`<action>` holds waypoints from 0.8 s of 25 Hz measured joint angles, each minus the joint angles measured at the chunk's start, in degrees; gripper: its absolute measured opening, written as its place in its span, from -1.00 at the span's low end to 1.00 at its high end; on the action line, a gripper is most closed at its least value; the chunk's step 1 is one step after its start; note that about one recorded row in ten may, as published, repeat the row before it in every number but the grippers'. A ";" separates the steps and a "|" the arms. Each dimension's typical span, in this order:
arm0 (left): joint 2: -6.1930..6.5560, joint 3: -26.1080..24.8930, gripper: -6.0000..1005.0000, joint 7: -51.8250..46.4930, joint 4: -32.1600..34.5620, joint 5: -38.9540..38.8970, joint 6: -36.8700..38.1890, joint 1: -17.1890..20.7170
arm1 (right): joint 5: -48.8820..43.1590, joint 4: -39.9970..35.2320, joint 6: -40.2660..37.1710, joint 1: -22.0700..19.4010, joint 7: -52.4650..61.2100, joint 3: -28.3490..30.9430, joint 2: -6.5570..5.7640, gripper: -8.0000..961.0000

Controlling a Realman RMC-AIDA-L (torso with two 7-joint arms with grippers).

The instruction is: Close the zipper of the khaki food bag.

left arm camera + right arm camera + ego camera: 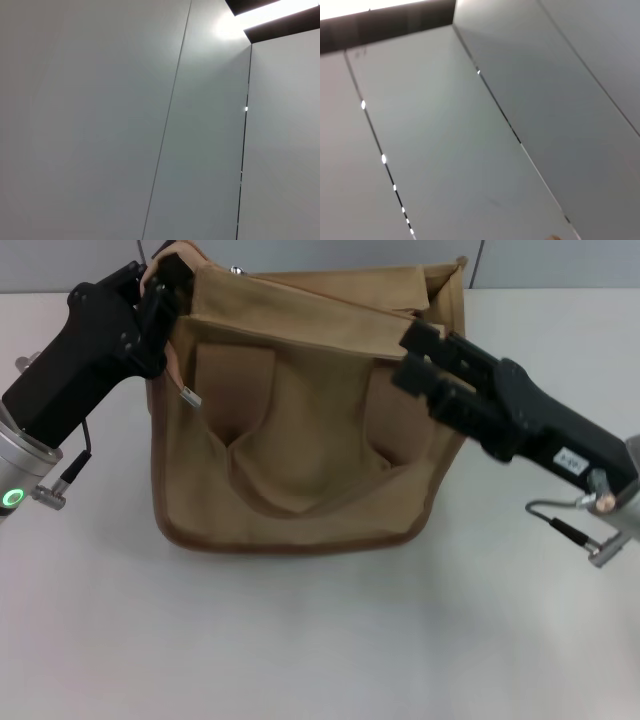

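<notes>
Head view: left gripper [165, 295] pinched the bag [300, 410] at its 10 o'clock corner; right gripper [425, 355] touched the 2 o'clock side, opening unclear.

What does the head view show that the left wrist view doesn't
Only the head view shows the work: the bag standing on the white table, the left gripper at its top left corner, the right gripper against its upper right side, and a small silver tab hanging on the front. The left wrist view shows plain grey wall panels with thin seams and a bright strip at one corner. They share nothing: the bag, table and grippers are absent from the wrist view.
</notes>
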 joint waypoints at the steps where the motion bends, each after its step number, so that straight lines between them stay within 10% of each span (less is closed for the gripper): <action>1: -0.02 -0.01 -0.91 0.02 -0.33 -0.03 -0.14 -0.01 | 0.58 0.01 0.02 0.60 2.84 0.19 0.00 0.43; 14: -0.05 -0.21 -0.91 0.18 -2.22 -0.03 0.08 -1.55 | 12.55 -0.32 7.07 9.49 70.63 0.18 -0.06 0.43; 20: -0.04 -0.30 -0.91 2.09 -3.30 0.00 -0.10 -2.18 | 12.04 0.20 13.35 12.03 77.92 -3.66 0.01 0.43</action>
